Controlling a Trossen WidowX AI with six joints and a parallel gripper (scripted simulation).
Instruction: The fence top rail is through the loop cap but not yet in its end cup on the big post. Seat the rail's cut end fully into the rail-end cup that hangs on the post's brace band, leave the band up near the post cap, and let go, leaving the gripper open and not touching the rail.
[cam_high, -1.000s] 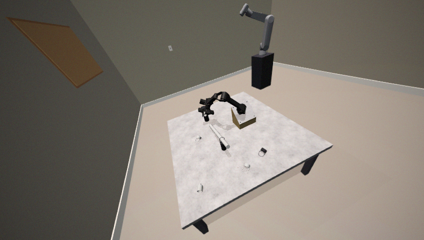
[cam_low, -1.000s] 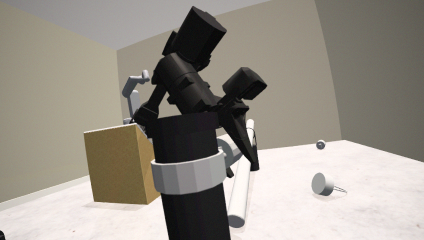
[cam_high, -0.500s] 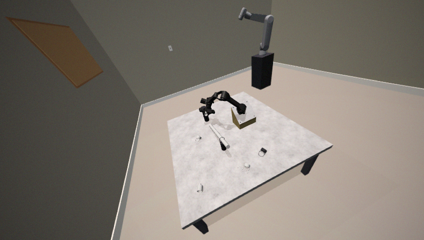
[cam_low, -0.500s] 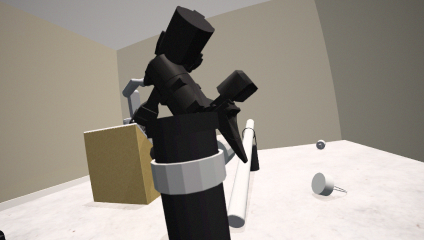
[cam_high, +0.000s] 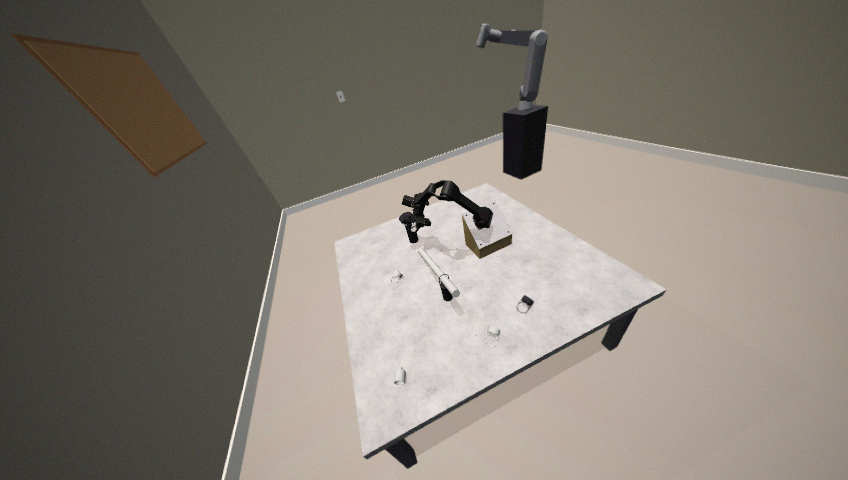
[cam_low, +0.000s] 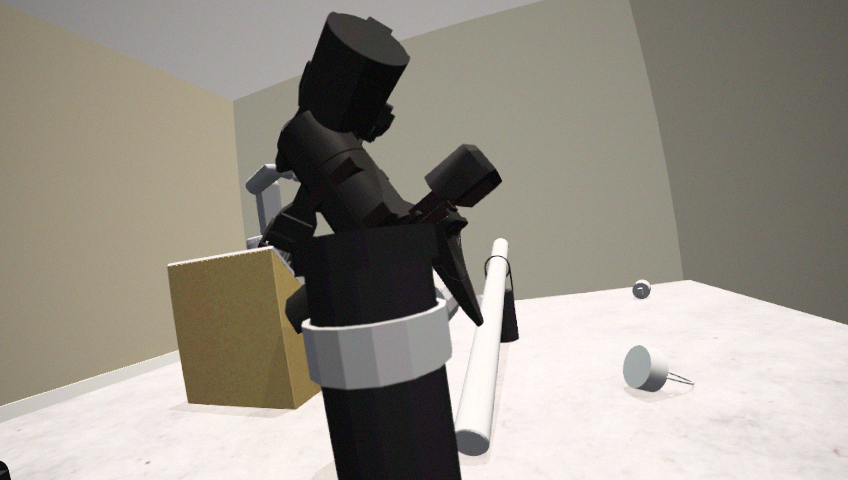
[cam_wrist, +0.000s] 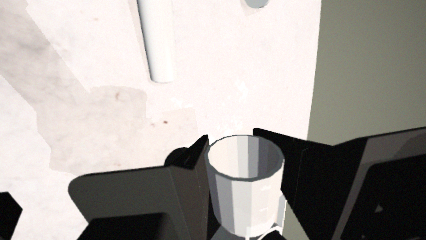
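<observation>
The big black post (cam_high: 411, 235) (cam_low: 392, 428) carries a light grey brace band (cam_low: 380, 353) just below its cap (cam_low: 368, 273). The rail-end cup (cam_wrist: 245, 195) on it has its open mouth tipped up toward my wrist camera; the post mostly hides it in the exterior view. My gripper (cam_wrist: 230, 136) (cam_high: 414, 226) is shut on the cup, one finger on each side. The white rail (cam_high: 436, 269) (cam_low: 483, 374) (cam_wrist: 159, 42) passes through the loop cap (cam_high: 443, 277) (cam_low: 497, 256) on the small post (cam_high: 446, 293) (cam_low: 509, 324). Its cut end lies low, apart from the cup and the fingers.
The arm's wooden wedge base (cam_high: 495, 245) (cam_low: 238, 333) stands beside the big post. Several loose fittings lie on the table, among them a grey cap (cam_high: 396, 276) (cam_low: 643, 368) beside the rail, a black one (cam_high: 526, 301) and a white one (cam_high: 400, 375) farther off.
</observation>
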